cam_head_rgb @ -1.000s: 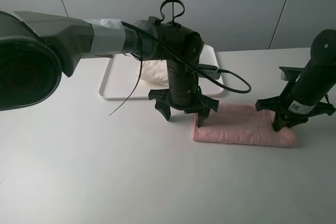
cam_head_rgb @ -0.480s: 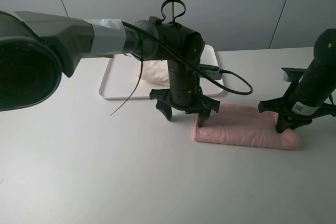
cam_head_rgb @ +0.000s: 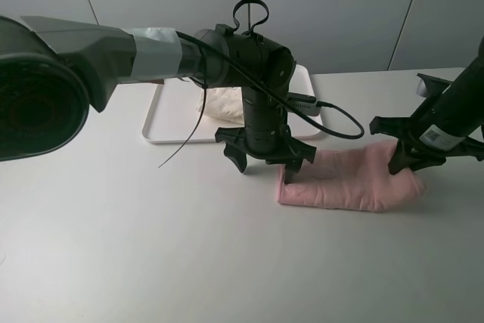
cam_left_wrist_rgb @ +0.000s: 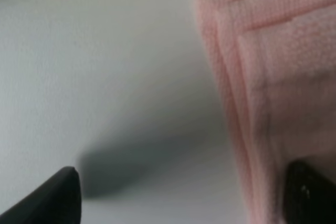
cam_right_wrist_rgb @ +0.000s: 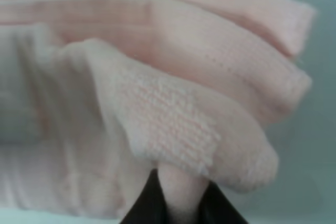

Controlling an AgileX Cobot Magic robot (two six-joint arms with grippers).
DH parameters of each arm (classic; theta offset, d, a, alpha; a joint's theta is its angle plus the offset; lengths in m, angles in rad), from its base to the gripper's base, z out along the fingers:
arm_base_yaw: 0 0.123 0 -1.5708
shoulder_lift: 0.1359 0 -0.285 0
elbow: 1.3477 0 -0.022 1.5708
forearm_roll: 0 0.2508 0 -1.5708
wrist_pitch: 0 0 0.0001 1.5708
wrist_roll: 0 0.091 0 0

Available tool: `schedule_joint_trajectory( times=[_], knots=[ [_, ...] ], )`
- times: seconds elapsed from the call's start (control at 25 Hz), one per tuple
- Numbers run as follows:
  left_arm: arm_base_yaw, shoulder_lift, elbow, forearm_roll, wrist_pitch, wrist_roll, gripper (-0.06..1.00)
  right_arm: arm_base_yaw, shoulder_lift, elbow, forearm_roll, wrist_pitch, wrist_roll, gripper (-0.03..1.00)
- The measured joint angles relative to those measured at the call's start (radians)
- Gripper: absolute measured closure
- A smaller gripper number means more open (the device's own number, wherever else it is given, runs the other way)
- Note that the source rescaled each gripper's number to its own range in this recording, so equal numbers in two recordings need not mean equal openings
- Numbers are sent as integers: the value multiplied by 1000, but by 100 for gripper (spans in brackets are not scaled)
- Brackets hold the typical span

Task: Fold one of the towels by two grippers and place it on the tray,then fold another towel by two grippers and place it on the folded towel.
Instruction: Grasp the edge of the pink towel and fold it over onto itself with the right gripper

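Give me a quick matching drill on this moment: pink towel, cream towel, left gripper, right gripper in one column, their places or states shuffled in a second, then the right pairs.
Column one:
1. pink towel
2. cream towel
3. left gripper
4. right gripper

Column two:
A. lies on the tray
B. open, at one end of a towel
C. folded into a long strip on the table
D. shut on a pinch of pink cloth

Pairs: 1-C, 2-A, 3-B, 4-D

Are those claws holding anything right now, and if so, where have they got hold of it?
The right gripper pinches the pink towel at its right end, jaws shut on a fold. The left gripper holds nothing; its jaws stand open over the towel's left end.
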Motion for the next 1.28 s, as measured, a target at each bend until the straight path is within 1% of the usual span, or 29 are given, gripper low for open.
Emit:
schedule_joint_trajectory(
  times=[0.12,0.24,0.4,0.48,0.56,0.84,1.0,1.12,1.2,1.28],
  knots=[
    [0,0,0,1,0,12,-5,0,0,0,144,26,-89,90],
    [0,0,0,2,0,16,-5,-2,-2,0,297,77,-198,90],
    [0,0,0,2,0,22,-5,-4,-2,0,450,142,-316,90],
    [0,0,0,4,0,24,-5,-4,-2,0,481,163,-346,90],
    [0,0,0,4,0,26,-5,-4,-2,0,483,167,-359,91],
    [0,0,0,6,0,29,-5,-4,-4,2,515,111,-364,91],
    [0,0,0,6,0,41,-5,-4,-2,2,536,104,-367,91],
    [0,0,0,6,0,43,-5,-4,32,2,594,120,-399,91],
    [0,0,0,6,0,43,-5,-4,60,5,641,124,-443,91],
    [0,0,0,6,0,43,-5,-4,81,20,712,125,-500,91]
  ],
)
